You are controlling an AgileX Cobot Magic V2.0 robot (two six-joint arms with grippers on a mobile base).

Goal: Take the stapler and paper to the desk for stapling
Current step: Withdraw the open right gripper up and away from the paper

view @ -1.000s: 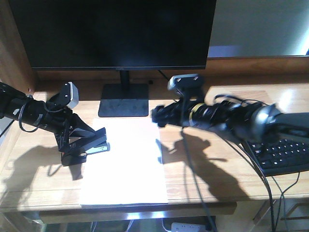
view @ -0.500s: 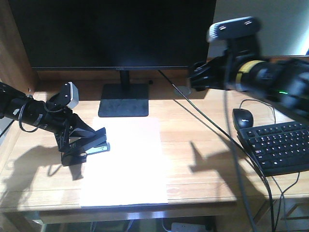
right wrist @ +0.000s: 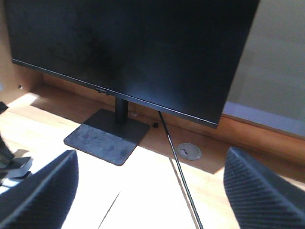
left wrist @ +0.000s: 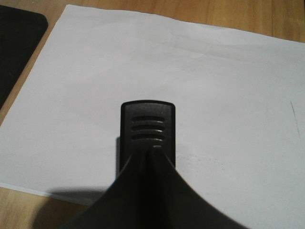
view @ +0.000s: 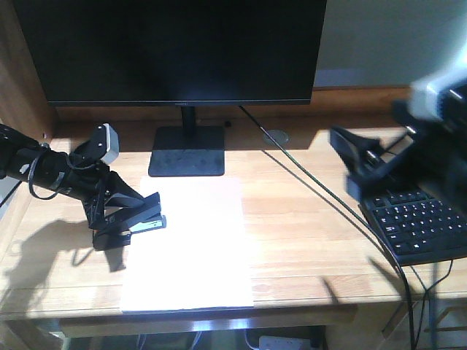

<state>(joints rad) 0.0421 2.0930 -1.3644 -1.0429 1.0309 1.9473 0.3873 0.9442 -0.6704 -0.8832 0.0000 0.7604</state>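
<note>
Gripping stapler (view: 148,217) in left gripper (view: 111,222) at edge of paper (view: 193,251); right gripper (right wrist: 152,195) splayed, empty; risks skidding the unpinned paper if pressed down askew.

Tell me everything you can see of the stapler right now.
The stapler is small, black and plastic-looking, with a silver metal strip along its lower side. The left gripper is clamped on it, holding it tilted with its nose towards the paper. In the left wrist view its rounded nose shows three ribbed grooves and sits over the sheet near one edge; whether it touches the paper is unclear.
</note>
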